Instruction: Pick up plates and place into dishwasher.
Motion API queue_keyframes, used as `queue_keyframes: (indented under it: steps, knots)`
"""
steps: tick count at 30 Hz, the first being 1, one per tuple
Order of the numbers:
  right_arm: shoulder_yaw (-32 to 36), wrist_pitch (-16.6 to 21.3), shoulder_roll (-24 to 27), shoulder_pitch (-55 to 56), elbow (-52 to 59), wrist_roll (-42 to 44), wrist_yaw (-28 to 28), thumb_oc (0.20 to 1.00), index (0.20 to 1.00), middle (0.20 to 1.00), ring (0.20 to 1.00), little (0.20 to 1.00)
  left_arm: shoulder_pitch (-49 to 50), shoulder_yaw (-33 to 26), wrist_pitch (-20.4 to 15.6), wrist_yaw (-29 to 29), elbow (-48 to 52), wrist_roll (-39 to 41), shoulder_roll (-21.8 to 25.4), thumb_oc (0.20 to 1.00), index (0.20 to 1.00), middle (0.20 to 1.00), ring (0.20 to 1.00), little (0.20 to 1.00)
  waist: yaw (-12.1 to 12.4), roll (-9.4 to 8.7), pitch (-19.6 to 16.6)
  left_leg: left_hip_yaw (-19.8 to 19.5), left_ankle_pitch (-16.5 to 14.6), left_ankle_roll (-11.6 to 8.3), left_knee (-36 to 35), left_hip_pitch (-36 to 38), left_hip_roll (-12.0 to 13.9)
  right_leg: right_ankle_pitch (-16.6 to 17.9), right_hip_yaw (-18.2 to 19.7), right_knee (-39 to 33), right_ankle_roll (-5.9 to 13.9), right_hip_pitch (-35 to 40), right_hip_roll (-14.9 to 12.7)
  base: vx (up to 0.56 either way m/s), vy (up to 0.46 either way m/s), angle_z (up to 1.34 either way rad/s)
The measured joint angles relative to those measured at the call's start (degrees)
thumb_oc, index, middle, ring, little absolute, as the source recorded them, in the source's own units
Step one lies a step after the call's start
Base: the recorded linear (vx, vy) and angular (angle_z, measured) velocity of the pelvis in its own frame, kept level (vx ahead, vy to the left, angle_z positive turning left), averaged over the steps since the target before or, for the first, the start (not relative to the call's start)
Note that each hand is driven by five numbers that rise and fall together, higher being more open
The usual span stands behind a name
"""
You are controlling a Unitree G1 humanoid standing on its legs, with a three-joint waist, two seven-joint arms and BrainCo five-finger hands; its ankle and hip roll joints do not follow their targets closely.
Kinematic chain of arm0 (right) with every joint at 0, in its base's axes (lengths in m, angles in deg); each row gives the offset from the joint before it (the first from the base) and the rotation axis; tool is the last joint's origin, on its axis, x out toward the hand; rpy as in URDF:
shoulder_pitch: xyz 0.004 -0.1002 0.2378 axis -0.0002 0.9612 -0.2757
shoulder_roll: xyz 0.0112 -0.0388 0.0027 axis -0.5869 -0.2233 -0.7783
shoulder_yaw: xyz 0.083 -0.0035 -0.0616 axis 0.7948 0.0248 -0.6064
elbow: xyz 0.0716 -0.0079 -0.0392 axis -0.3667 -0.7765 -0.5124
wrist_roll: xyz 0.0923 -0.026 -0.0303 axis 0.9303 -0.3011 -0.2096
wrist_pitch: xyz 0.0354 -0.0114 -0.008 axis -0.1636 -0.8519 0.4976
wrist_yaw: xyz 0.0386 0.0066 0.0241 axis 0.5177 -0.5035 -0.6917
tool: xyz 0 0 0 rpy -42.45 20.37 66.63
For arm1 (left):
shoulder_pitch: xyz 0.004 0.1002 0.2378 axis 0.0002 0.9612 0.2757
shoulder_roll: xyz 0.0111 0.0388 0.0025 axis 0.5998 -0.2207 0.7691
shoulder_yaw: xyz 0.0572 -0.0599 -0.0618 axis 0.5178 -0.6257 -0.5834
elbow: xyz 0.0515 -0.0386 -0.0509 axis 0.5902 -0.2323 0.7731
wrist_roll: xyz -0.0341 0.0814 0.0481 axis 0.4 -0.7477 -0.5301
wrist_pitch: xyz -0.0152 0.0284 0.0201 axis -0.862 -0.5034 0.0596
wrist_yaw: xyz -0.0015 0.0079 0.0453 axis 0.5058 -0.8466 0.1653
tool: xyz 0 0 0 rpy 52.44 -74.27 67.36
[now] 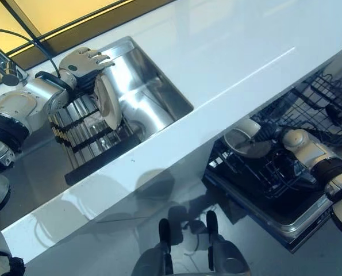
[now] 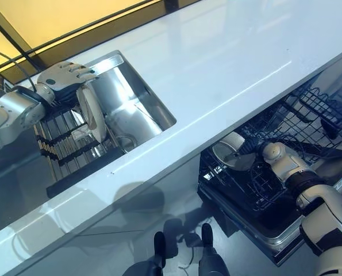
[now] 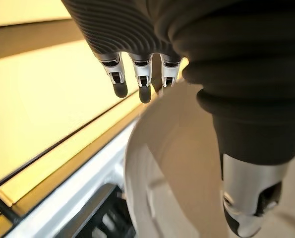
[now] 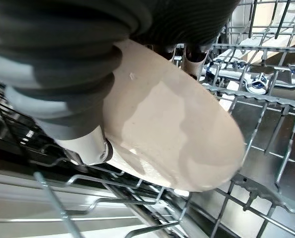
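While the head cameras look down on the long glossy white countertop (image 1: 228, 52), the left hand (image 1: 81, 60) is up at the stainless steel sink basin (image 1: 153, 98), sitting over the top edge of a round cream-white plate (image 1: 108, 100) that stands upright in the dark slatted drying rack (image 1: 84, 141) in the basin. Over on the other side, the black wire dishwasher rack (image 2: 257, 190) is pulled out below the counter edge, and the right hand (image 2: 272, 154) is down inside it with a second round white plate (image 2: 234, 154) lying tilted among the wires — right against the hand.

Left wrist view: the silver fingers (image 3: 142, 79) hang pretty much straight past the plate's rim, thumb on the near side of it. Fingers on one face, thumb on the other, so the plate sits between them, though I can't say how firmly it's pinched.

Right wrist view: the pale plate (image 4: 187, 144) sits pressed up under the hand's dark ribbed cover, tilted over the grey wire tines (image 4: 256, 134) of the rack. The fingers are tucked behind the plate, so honestly can't tell if they're curled round it or loose.
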Motion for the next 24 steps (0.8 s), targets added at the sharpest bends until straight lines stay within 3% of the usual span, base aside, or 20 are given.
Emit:
queue_keyframes:
  steps: [6, 14, 20, 24]
  knots:
    - [-0.61, -3.24, -3.05, -2.85, -4.78, -2.61, -1.40, 0.200, 0.200, 0.200, 0.200, 0.200, -0.86, 0.13, -0.79, -4.09, -0.30, -0.47, -0.39, 1.000, 1.000, 1.000, 1.000, 1.000, 0.06, 0.01, 0.01, -0.24, 0.05, 0.06, 0.00, -0.04, -0.18, -0.03, -0.22, 0.00, 0.14, 0.06, -0.16, 0.00, 0.007, 0.01]
    - [-2.50, -6.89, -5.87, -7.00, -11.45, -5.70, -8.73, 0.200, 0.200, 0.200, 0.200, 0.200, -3.70, 2.06, -2.05, -6.43, -2.17, -0.49, -3.52, 1.000, 1.000, 1.000, 1.000, 1.000, 0.32, 0.10, 0.06, -0.42, 0.19, 0.24, 0.00, -0.12, -0.29, 0.02, -0.38, 0.00, 0.21, 0.08, -0.27, 0.00, 0.000, 0.00]
    - [-2.12, -9.13, -5.97, -7.53, -14.39, -5.65, -11.14, 0.200, 0.200, 0.200, 0.200, 0.200, -4.05, 2.10, -3.58, -6.18, -3.21, -0.59, -4.59, 1.000, 1.000, 1.000, 1.000, 1.000, 0.29, 0.24, 0.13, -0.42, 0.19, 0.24, 0.01, -0.09, -0.30, 0.02, -0.41, 0.00, 0.21, 0.11, -0.27, 0.00, 0.000, 0.00]
    - [0.05, -10.49, -5.08, -6.73, -16.34, -2.65, -15.78, 0.200, 0.200, 0.200, 0.200, 0.200, -4.07, 2.10, -4.12, -6.34, -3.14, -0.60, -4.54, 1.000, 1.000, 1.000, 1.000, 1.000, 0.33, 0.22, 0.14, -0.48, 0.19, 0.25, 0.00, -0.04, -0.30, 0.02, -0.47, 0.00, 0.22, 0.18, -0.26, 0.00, 0.000, 0.00]
